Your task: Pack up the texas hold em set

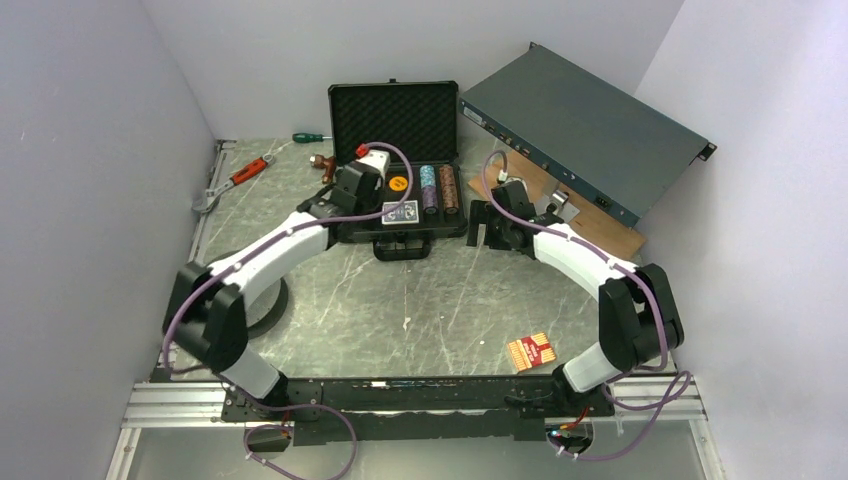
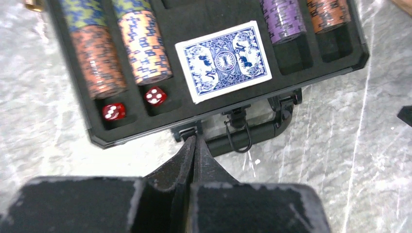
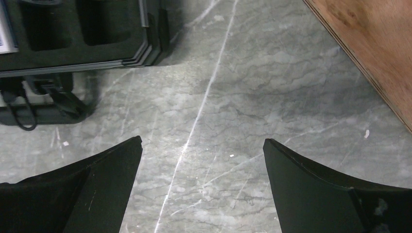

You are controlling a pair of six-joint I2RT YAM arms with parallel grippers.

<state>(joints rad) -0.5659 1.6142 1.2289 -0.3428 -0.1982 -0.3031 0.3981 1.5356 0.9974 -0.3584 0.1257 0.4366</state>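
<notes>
The black case (image 1: 345,236) lies open at the back middle, its egg-crate foam lid (image 1: 395,120) upright. In the left wrist view its tray (image 2: 223,111) holds striped chip stacks (image 2: 97,58), a blue card deck (image 2: 222,60) and two red dice (image 2: 114,111). My left gripper (image 2: 194,141) is shut and empty, its tips just over the case's front edge, left of the handle (image 2: 252,133). It also shows in the top view (image 1: 352,200). My right gripper (image 3: 201,143) is open and empty over bare table, right of the case's corner (image 3: 97,48). A red card deck (image 1: 531,351) lies on the table at the near right.
A long grey-green rack box (image 1: 580,140) leans at the back right over a wooden board (image 1: 590,215). A green-handled screwdriver (image 1: 310,136) and a red-handled adjustable wrench lie at the back left. A round black base (image 1: 268,300) sits under the left arm.
</notes>
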